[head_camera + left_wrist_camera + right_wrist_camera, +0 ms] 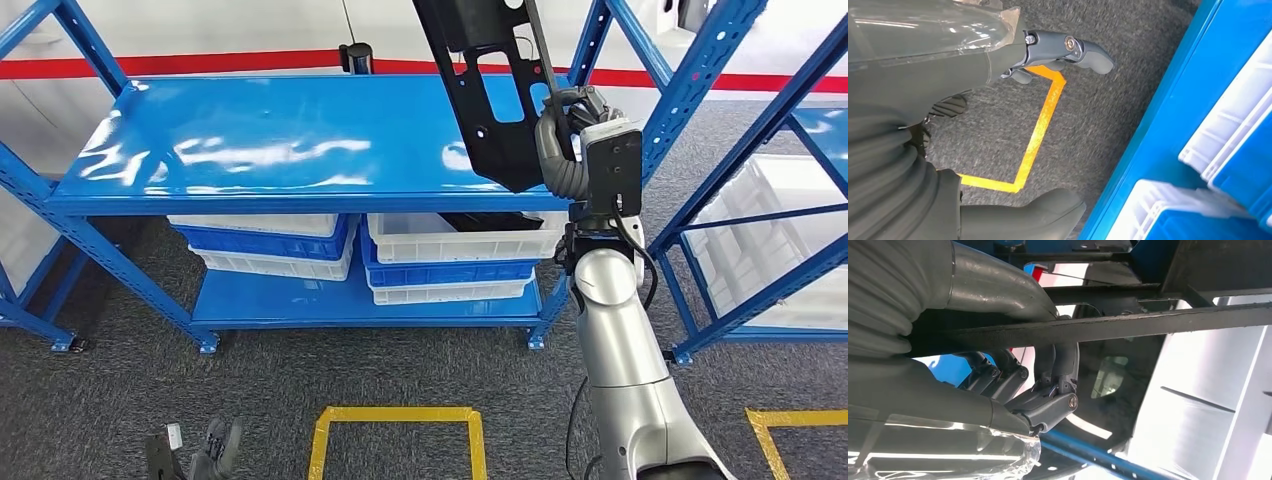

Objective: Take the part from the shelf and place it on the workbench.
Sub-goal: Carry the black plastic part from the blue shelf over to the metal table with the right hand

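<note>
The right robot hand (562, 120) is gripping the black part (490, 90) by a slim bar along its edge, holding it above the right end of the blue shelf (260, 140). The part's long axis is rising steeply up and away from the hand. The left robot hand (1048, 52) is hanging empty near the floor, fingers loosely curled, well apart from the part.

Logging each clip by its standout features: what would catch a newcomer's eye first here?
The large black part, held up by the right hand above the right end of the glossy blue shelf. Next, the white and blue bins stacked beneath it, and the yellow floor marking on the grey carpet.
</note>
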Motion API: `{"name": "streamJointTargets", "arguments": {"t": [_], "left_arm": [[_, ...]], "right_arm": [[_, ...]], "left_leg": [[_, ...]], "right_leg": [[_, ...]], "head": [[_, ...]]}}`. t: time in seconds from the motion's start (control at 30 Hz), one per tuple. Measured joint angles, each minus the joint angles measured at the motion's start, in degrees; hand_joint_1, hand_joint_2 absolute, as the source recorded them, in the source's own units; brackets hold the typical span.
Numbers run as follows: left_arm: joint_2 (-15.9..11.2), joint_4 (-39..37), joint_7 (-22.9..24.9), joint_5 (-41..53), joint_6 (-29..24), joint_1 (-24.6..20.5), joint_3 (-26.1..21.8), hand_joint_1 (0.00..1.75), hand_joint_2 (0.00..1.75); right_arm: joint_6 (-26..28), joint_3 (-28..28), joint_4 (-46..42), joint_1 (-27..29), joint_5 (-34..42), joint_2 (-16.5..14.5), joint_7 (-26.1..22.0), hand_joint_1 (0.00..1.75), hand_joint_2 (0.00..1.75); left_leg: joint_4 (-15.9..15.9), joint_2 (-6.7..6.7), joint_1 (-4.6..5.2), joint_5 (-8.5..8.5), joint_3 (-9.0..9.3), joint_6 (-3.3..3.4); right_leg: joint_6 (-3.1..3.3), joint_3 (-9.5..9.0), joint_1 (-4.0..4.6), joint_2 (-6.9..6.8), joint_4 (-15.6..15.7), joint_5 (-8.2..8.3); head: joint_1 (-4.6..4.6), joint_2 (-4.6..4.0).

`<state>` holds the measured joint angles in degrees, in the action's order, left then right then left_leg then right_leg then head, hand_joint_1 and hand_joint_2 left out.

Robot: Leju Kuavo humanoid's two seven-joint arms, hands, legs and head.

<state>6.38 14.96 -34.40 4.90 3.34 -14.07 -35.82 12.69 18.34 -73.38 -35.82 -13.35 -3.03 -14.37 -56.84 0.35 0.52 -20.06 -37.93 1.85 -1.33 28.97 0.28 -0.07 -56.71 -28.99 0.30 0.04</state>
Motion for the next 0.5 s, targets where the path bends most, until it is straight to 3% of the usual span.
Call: {"name": "streamJointTargets", "arguments": {"t": [0.07,0.1,0.13,0.2,0.27,0.33,0.5], "left_arm": [[0.01,0.01,0.01,0.0,-0.01,0.04,0.0,0.0,1.75],[0.01,0.02,0.02,0.0,-0.01,0.05,0.0,0.0,1.75],[0.0,0.02,0.02,0.0,-0.02,0.06,0.0,0.0,1.75],[-0.05,0.05,0.0,-0.07,-0.07,0.09,0.0,0.0,1.75],[-0.1,0.08,-0.08,-0.24,-0.13,0.21,-0.01,0.0,1.75],[-0.1,0.08,-0.14,-0.36,-0.13,0.3,-0.01,0.0,1.75],[-0.1,0.08,-0.14,-0.4,-0.13,0.32,-0.01,0.0,1.75]], "right_arm": [[0.0,-0.03,-0.38,0.11,-0.02,0.05,0.07,1.75,1.75],[0.0,-0.04,-0.5,0.1,-0.03,0.03,0.11,1.75,1.75],[-0.07,-0.04,-0.65,0.14,-0.06,-0.02,0.2,1.75,1.75],[-0.47,-0.04,-1.0,0.31,-0.14,-0.11,0.48,1.75,1.75],[-1.3,-0.05,-1.42,0.75,-0.2,-0.12,0.87,1.75,1.75],[-1.84,-0.05,-1.6,1.01,-0.21,-0.12,1.07,1.75,1.75],[-1.99,-0.05,-1.64,1.07,-0.19,-0.12,1.11,1.75,1.75]], "left_leg": [[0.49,0.0,-0.13,0.84,-0.19,-0.68],[0.21,-0.15,-0.2,0.13,-0.55,-1.05],[-1.03,-0.3,-0.3,-1.66,-1.1,-1.45],[-7.25,-0.52,-0.7,-7.66,-2.8,-2.25],[-14.51,-0.51,-1.14,-11.66,-4.2,-2.96],[-17.46,-0.51,-1.32,-12.46,-4.61,-3.25],[-17.69,-0.5,-1.35,-12.36,-4.59,-3.28]], "right_leg": [[0.64,0.47,-0.28,0.02,0.62,1.07],[1.21,0.81,-0.58,-0.01,0.96,1.79],[1.77,1.28,-0.94,-0.06,1.27,2.6],[2.47,2.55,-1.19,-0.16,1.47,4.06],[2.47,3.91,-1.17,-0.21,1.42,5.17],[2.36,4.55,-1.17,-0.23,1.39,5.69],[2.35,4.64,-1.17,-0.23,1.38,5.78]], "head": [[0.16,0.01],[0.15,0.01],[0.03,0.01],[-0.25,0.01],[-0.37,0.01],[-0.4,0.01],[-0.4,0.01]]}}
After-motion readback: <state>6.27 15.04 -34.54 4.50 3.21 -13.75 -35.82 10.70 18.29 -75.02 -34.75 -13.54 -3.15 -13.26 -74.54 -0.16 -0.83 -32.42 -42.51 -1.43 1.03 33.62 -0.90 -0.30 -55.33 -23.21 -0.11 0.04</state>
